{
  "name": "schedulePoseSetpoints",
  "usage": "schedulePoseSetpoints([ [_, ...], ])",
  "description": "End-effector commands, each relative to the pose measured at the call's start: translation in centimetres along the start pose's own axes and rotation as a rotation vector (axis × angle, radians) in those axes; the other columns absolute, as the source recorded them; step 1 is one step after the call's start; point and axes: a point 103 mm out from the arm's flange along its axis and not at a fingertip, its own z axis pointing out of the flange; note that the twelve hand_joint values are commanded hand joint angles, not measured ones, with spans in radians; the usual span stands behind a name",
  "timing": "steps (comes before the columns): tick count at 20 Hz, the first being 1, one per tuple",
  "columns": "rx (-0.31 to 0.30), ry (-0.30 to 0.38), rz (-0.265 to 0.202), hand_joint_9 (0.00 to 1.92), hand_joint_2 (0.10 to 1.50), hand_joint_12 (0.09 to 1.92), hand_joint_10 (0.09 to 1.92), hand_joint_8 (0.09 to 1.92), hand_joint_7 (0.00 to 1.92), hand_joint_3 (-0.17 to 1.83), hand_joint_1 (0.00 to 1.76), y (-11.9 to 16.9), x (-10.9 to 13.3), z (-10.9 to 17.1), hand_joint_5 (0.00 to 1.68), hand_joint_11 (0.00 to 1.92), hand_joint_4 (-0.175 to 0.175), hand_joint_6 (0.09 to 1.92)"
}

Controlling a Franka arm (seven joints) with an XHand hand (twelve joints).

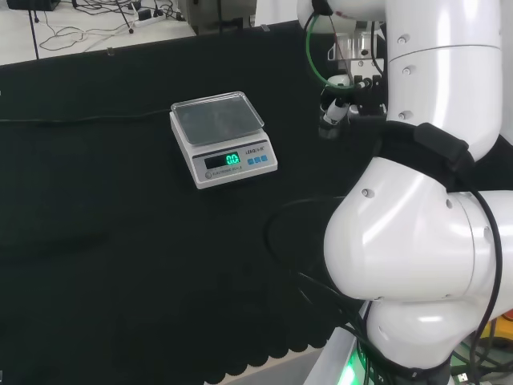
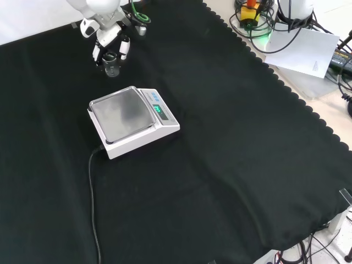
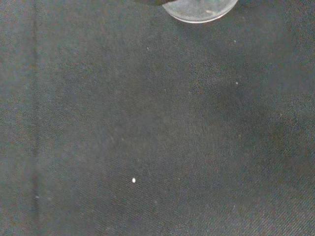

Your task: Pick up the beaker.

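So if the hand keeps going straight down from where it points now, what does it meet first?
Most likely the beaker: in the front view the hand points down with its fingers around it. Whether they already touch the glass can't be told.

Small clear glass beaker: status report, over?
Hand fingers around small clear glass beaker. Beaker on black cloth. White scale beside, not blocking.
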Motion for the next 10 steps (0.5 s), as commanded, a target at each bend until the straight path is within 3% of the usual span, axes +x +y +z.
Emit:
schedulePoseSetpoints([
  [1,-0.111,-0.102,-0.052,0.99,1.19,0.81,0.89,1.05,0.74,-0.02,1.14,-4.7,2.1,-10.1,0.86,1.07,-0.175,1.20],
  [6,-0.174,-0.153,-0.053,1.00,1.19,0.82,0.91,1.05,0.76,-0.02,1.14,-8.7,2.9,-11.6,0.86,1.08,-0.175,1.20],
  [10,-0.166,-0.127,-0.101,1.00,1.19,0.82,0.91,1.05,0.77,-0.02,1.14,-10.8,4.0,-11.6,0.86,1.08,-0.175,1.19],
])
